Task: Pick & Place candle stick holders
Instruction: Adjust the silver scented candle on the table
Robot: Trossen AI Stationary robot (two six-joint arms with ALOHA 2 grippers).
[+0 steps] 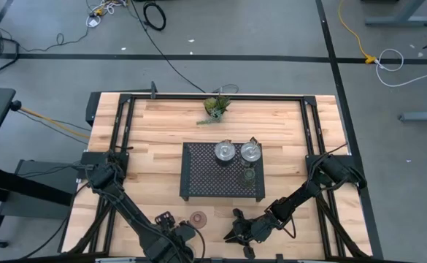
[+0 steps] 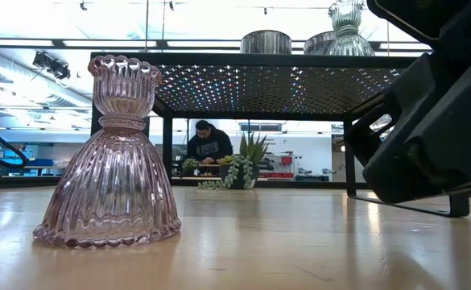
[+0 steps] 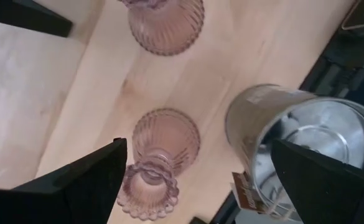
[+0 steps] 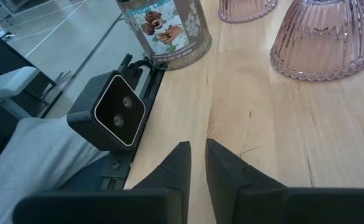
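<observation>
Two ribbed pink glass candle stick holders stand upright on the wood near the table's front edge. One (image 3: pixel 160 158) is under my left gripper (image 3: pixel 198 146), which points down, open, a finger on either side and apart from it. The other (image 3: pixel 166 25) (image 1: pixel 197 218) stands free beside it and fills the low view's left (image 2: pixel 110 161). Two silver tin cans and a green holder (image 1: pixel 249 175) stand on the black mesh rack (image 1: pixel 198 175). My right gripper (image 4: pixel 197 152) (image 1: pixel 236 235) hangs low at the front edge, shut and holding nothing.
A silver tin can (image 3: pixel 294 137) with a printed label (image 4: pixel 166 31) stands close to the pink holders. A small camera (image 4: pixel 113 112) sits at the table's front edge. A leafy plant (image 1: pixel 217 107) stands at the far edge. A person (image 2: pixel 209 143) is in the room behind.
</observation>
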